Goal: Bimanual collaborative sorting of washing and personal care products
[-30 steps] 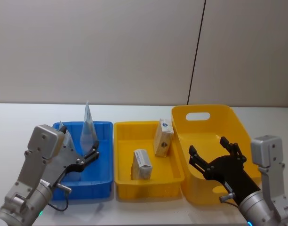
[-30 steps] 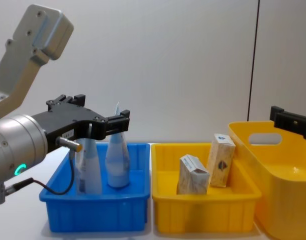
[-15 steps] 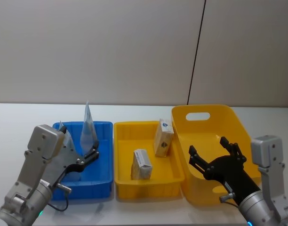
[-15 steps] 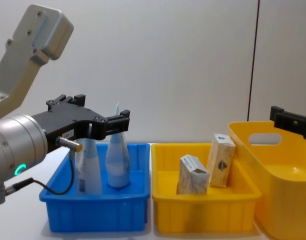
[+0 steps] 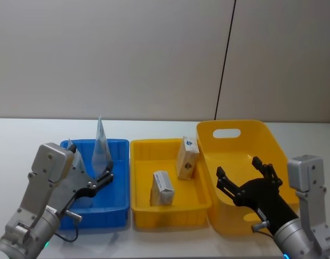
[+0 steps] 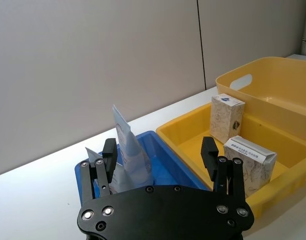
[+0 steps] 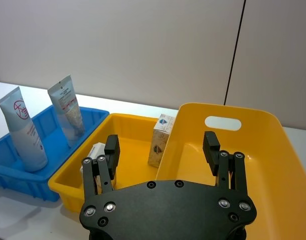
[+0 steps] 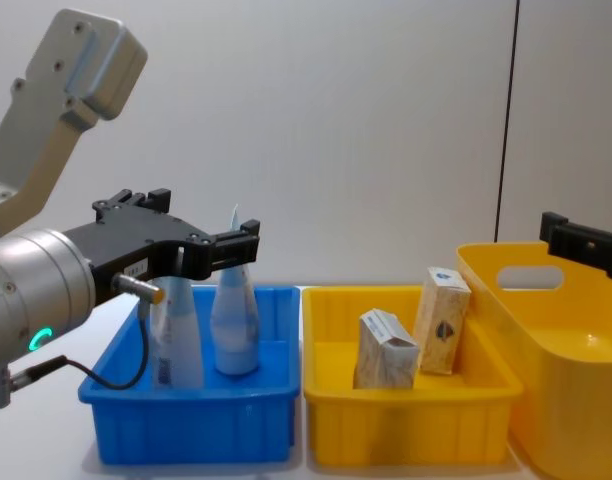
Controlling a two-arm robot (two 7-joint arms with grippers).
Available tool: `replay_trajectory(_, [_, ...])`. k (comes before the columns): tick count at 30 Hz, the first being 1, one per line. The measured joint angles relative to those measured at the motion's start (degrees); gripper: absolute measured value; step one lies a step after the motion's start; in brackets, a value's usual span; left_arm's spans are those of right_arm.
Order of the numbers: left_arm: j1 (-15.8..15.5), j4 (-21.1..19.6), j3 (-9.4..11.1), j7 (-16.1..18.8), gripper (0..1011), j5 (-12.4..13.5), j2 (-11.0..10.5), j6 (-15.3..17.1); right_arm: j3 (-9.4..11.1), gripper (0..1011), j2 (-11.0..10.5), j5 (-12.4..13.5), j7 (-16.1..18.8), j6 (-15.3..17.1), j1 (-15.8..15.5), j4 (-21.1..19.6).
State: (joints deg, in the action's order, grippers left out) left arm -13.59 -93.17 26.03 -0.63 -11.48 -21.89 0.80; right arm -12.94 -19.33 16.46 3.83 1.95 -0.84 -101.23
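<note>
The tube with a red circle (image 7: 24, 127) and the second tube (image 7: 68, 110) stand in the blue tray (image 5: 108, 218). At its 3 o'clock the yellow tray (image 5: 170, 216) holds the upright carton (image 5: 187, 157) and, at 7 o'clock of that one, the lower carton (image 5: 163, 188). The left gripper (image 6: 159, 150) is released near the tubes, at their 6 o'clock, and the right gripper (image 5: 238, 167) is released over the basket (image 5: 229, 124), at 3 o'clock of the cartons.

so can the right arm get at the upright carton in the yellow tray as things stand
Probably yes. The right claw is open and hangs by the big basket, holding nothing. The upright carton stands just past the basket's left wall in the yellow tray, its top uncovered.
</note>
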Motion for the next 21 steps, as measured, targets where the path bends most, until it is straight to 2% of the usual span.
replay_trajectory(4, [0.0,0.0,0.0,0.0,1002,0.0,0.0,0.0,0.0,1000,0.03,0.0,0.01,0.01,0.04,0.02])
replay_trajectory(10, [0.0,0.0,0.0,0.0,1001,0.0,0.0,0.0,-0.51,1000,0.4,0.0,0.89,0.4,1.67,1.13])
replay_trajectory(15, [0.0,0.0,0.0,0.0,1001,0.0,0.0,0.0,-1.76,1000,1.33,0.31,2.97,1.11,5.12,4.01])
replay_trajectory(21, [0.0,0.0,0.0,0.0,1002,0.0,0.0,0.0,-3.76,1000,3.31,0.99,5.95,3.12,10.72,9.1])
